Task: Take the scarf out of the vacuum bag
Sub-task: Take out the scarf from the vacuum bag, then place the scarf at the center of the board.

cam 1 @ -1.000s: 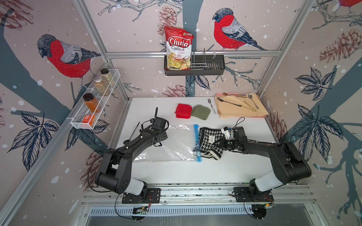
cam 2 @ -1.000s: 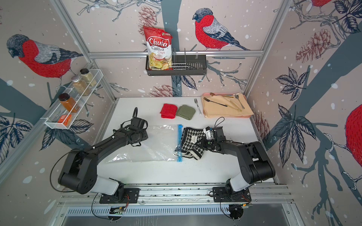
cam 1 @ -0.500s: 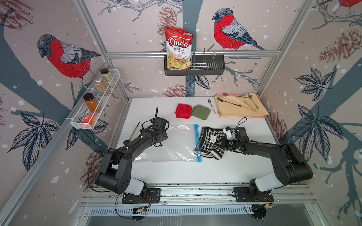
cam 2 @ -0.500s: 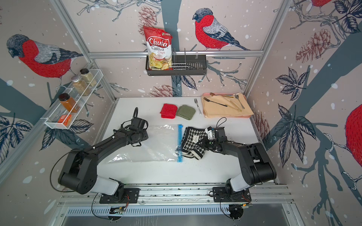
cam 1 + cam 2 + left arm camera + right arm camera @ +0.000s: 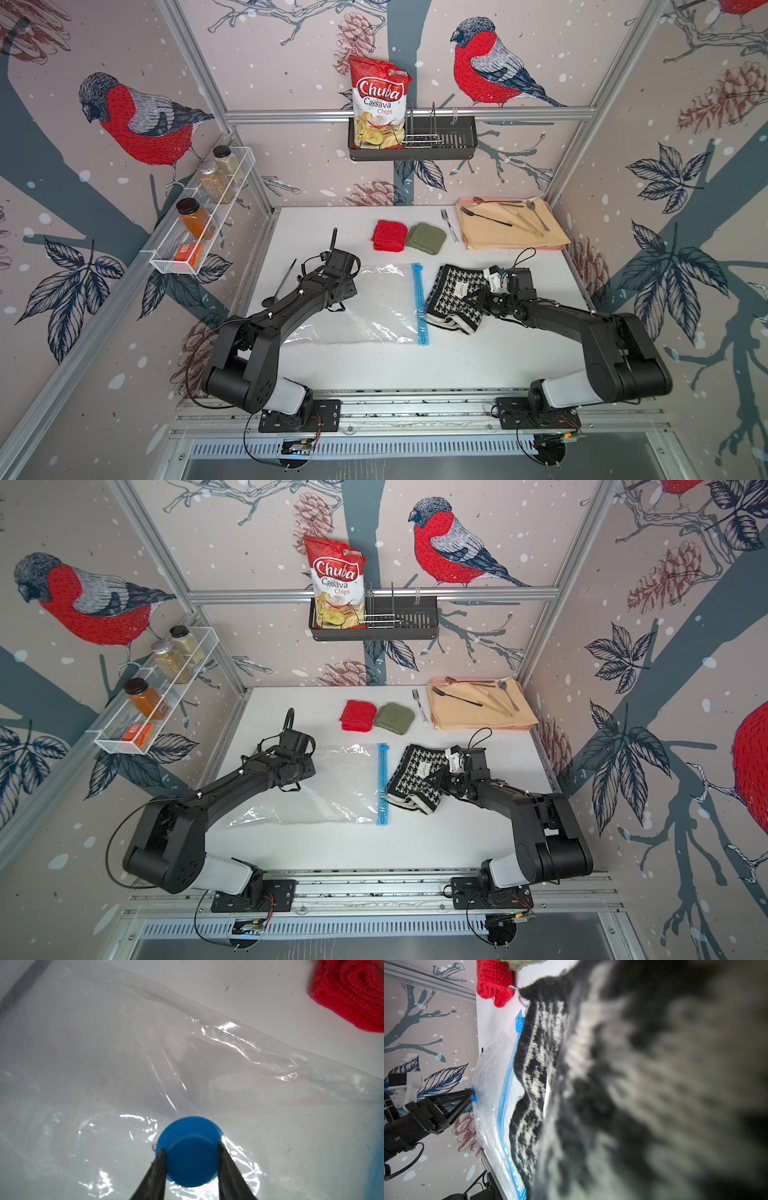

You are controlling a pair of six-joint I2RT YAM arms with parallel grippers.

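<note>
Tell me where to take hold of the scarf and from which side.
Probably the edge of the scarf farthest from the zip strip, approached low from the right arm's side: it lies folded flat, that edge is clear of the vacuum bag, and the right gripper is shut on it there.

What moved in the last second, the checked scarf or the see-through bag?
The right tool, shut on the black-and-white houndstooth scarf, pulled it a little toward the robot's right, off the light-blue zip strip of the clear plastic vacuum bag. The left tool stayed clamped on the bag's round blue valve cap, and the bag did not move.
</note>
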